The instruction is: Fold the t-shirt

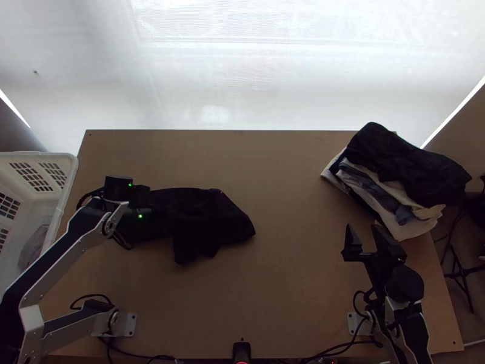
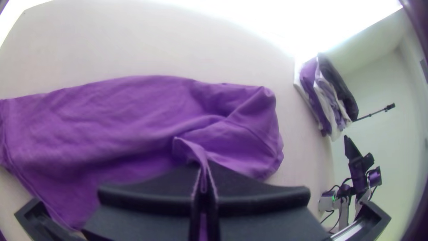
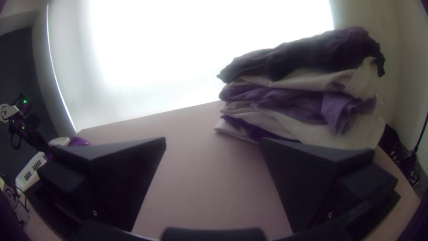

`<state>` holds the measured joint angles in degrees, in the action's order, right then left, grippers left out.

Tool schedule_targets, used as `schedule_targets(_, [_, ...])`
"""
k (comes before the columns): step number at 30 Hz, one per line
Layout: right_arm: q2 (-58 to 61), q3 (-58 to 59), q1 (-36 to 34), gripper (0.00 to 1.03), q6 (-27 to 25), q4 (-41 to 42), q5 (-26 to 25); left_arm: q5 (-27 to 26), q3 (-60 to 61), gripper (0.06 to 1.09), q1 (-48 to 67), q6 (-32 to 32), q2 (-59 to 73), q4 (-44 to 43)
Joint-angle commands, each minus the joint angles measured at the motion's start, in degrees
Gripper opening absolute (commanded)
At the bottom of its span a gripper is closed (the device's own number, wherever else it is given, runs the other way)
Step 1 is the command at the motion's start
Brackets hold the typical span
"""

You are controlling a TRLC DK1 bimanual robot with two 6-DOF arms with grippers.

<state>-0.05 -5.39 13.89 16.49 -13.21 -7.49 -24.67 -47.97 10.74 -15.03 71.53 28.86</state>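
The t-shirt (image 1: 209, 218) lies on the left part of the worktop (image 1: 285, 285), stretched from left to right, rumpled and partly doubled over, with a loose corner pointing toward the near edge. The left gripper (image 1: 142, 203) is over its left part in the top view. In the left wrist view, the left gripper (image 2: 203, 172) is closed on the t-shirt – a small raised fold is pinched between its two fingers, while the rest lies on the worktop around it.

The right gripper (image 1: 362, 230) is above the near right part of the worktop, well apart from the t-shirt. Its fingers stand wide apart, with nothing between them – they point toward the far side.

A pile of clothes (image 1: 409, 164) sits at the far right corner, a dark garment on top, hanging past the right edge. A white basket (image 1: 71, 176) stands at the left edge.
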Motion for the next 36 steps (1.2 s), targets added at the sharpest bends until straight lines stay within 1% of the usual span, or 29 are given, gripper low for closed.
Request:
schedule_targets(1, [-0.12,-0.06,2.28,0.98,0.47,-0.32,0.1,-0.03,-5.47,0.09,-4.15,-1.15,2.83,1.64])
schedule_targets(4, [-0.12,-0.06,2.55,0.98,-0.23,1.96,0.02,0.06,-6.62,0.1,-4.33,-1.41,2.92,1.81])
schedule_targets(5, [-0.03,-0.06,2.19,0.98,-0.41,2.84,0.02,0.06,-6.88,0.14,-4.24,-1.41,2.92,1.64])
schedule_targets(6, [-0.12,-0.15,2.11,0.98,-0.49,3.02,0.1,0.06,-6.79,0.34,-4.15,-1.58,2.92,0.76])
schedule_targets(7, [-0.03,-0.24,2.19,0.98,-0.93,3.02,0.1,-0.03,-6.88,0.59,-3.8,-1.76,3.0,0.32])
schedule_targets(8, [-0.03,-0.33,2.02,0.98,-1.37,3.02,0.1,-0.03,-7.05,0.91,-3.18,-2.02,3.27,-0.12])
schedule_targets(9, [-0.03,-0.59,1.84,0.98,-1.99,3.02,0.45,-0.03,-7.32,1.06,-2.39,-2.9,3.8,-0.74])
schedule_targets(13, [-0.03,-1.12,3.25,0.98,-2.6,3.28,3.18,-0.03,-7.58,1.05,-0.81,-5.01,4.41,-1.0])
schedule_targets(16, [0.32,-3.14,5.89,0.98,-2.52,3.46,4.59,-0.03,-7.67,1.05,-0.9,-6.51,4.41,-1.18])
schedule_targets(17, [1.29,-4.46,6.59,0.98,-2.43,1.61,5.11,-0.03,-7.76,1.05,-1.07,-6.77,4.32,-1.18])
schedule_targets(19, [3.13,-5.42,6.68,0.98,-0.85,-0.32,7.75,-0.03,-8.11,1.05,-1.16,-6.86,4.32,-1.18])
schedule_targets(21, [4.62,-5.42,6.41,0.98,-0.58,0.91,7.75,-0.03,-8.28,1.05,-1.51,-6.86,4.41,-1.18])
schedule_targets(23, [5.42,-5.42,6.24,0.98,-0.76,3.9,7.66,0.06,-8.46,1.05,-1.69,-6.86,4.59,-1.18])
schedule_targets(25, [8.14,-7.27,6.15,0.98,-0.76,4.78,7.75,0.06,-8.64,1.05,-1.78,-6.86,4.94,-1.18])
schedule_targets(27, [13.68,-9.99,5.71,0.98,-0.06,6.01,7.84,-0.03,-8.72,1.05,-2.22,-6.95,4.94,-1.18])
schedule_targets(29, [21.68,-13.68,4.57,0.98,0.21,7.24,7.84,0.06,-8.81,1.05,-2.83,-6.77,4.85,-1.18])
schedule_targets(32, [36.53,-21.86,4.3,0.98,0.21,6.88,8.54,0.06,-8.81,1.05,-4.59,-6.59,4.5,-1.0])
schedule_targets(36, [51.29,-33.46,4.22,0.98,0.38,6.27,8.98,0.06,-9.25,1.05,-8.98,-5.72,4.85,-1.0])
